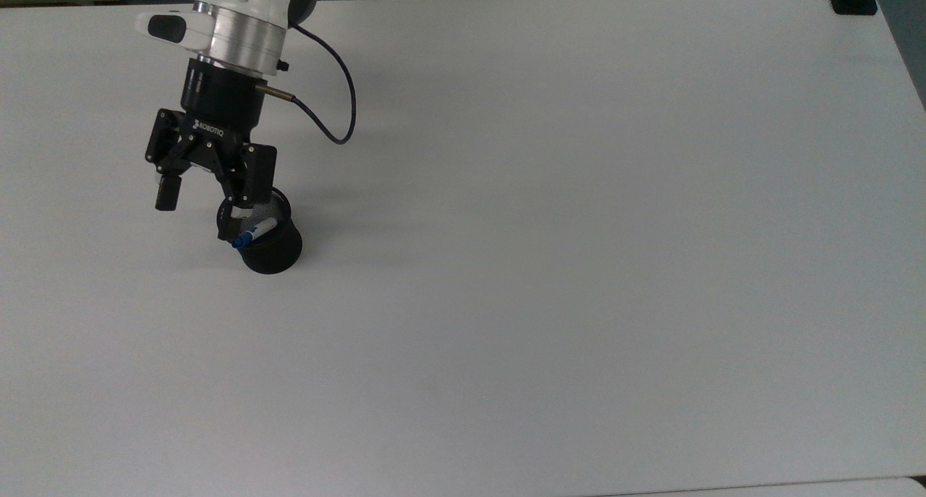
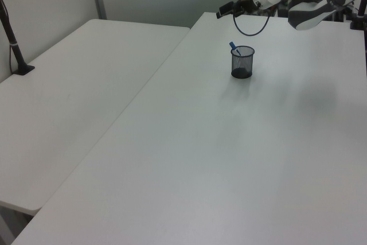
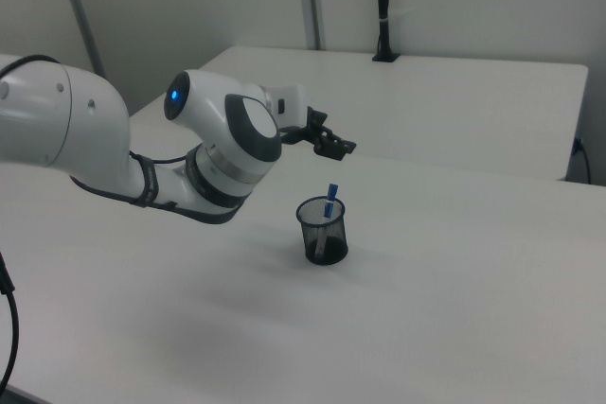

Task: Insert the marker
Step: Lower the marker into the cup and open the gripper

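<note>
While the marker (image 1: pixel 255 232) stands inside the black mesh cup (image 1: pixel 266 242), leaning against the rim with its blue cap poking above the edge, the end effector (image 1: pixel 197 213) is seen above and beside the cup with its 2 fingers spread wide and nothing held between them. In the top view, the marker's blue end lies at the cup's left rim and the white barrel slants down into the mesh, and 1 black finger (image 1: pixel 233 222) overlaps the cup's upper-left edge, though whether it touches the rim cannot be judged from this angle. In the left view, the marker (image 2: pixel 234 47) is shown tilted toward the left view's left inside the cup (image 2: pixel 242 62), while the end effector (image 2: pixel 227 10) is held higher up and well apart from it. In the right view, the marker (image 3: pixel 329 205) is seen nearly upright in the cup (image 3: pixel 323 231), with the end effector (image 3: pixel 332 144) raised above and slightly to the right view's left. The cup is set on a white worktop (image 1: pixel 579 265), and a dark cable (image 1: pixel 329 113) is looped from the wrist over the surface. A 2nd white worktop (image 2: pixel 74 78) is visible at the left view's left, carrying a black clamped post (image 2: pixel 12 38).
</note>
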Tool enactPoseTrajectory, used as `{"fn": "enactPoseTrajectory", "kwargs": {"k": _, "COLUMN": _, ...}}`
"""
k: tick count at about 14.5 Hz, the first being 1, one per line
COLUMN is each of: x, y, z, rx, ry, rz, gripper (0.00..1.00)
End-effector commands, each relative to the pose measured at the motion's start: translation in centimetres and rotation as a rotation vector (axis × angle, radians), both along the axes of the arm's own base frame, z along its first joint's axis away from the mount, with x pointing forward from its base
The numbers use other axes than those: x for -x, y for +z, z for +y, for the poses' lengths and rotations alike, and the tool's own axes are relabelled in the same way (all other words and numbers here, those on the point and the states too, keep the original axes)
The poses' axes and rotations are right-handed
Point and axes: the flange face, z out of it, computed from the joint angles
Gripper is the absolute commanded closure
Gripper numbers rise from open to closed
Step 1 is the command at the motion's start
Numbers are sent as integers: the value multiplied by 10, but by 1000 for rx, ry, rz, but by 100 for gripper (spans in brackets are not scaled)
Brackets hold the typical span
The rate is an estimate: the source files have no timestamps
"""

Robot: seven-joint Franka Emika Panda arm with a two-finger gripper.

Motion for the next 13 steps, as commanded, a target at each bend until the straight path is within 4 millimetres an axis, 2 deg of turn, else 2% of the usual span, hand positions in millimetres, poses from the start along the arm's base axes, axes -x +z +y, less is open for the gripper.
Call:
{"fn": "enactPoseTrajectory", "kwargs": {"k": 1, "x": 3, "y": 5, "z": 25, "rx": -47, "ry": -30, "rz": 7, "gripper": 0}}
{"fn": "enactPoseTrajectory", "kwargs": {"k": 5, "x": -9, "y": 26, "z": 16, "rx": -81, "ry": -101, "rz": -27, "gripper": 0}}
{"fn": "enactPoseTrajectory", "kwargs": {"k": 9, "x": -15, "y": 36, "z": 19, "rx": -91, "ry": -112, "rz": -44, "gripper": 0}}
{"fn": "enactPoseTrajectory", "kwargs": {"k": 13, "x": -31, "y": 50, "z": 18, "rx": -136, "ry": -221, "rz": -32, "gripper": 0}}
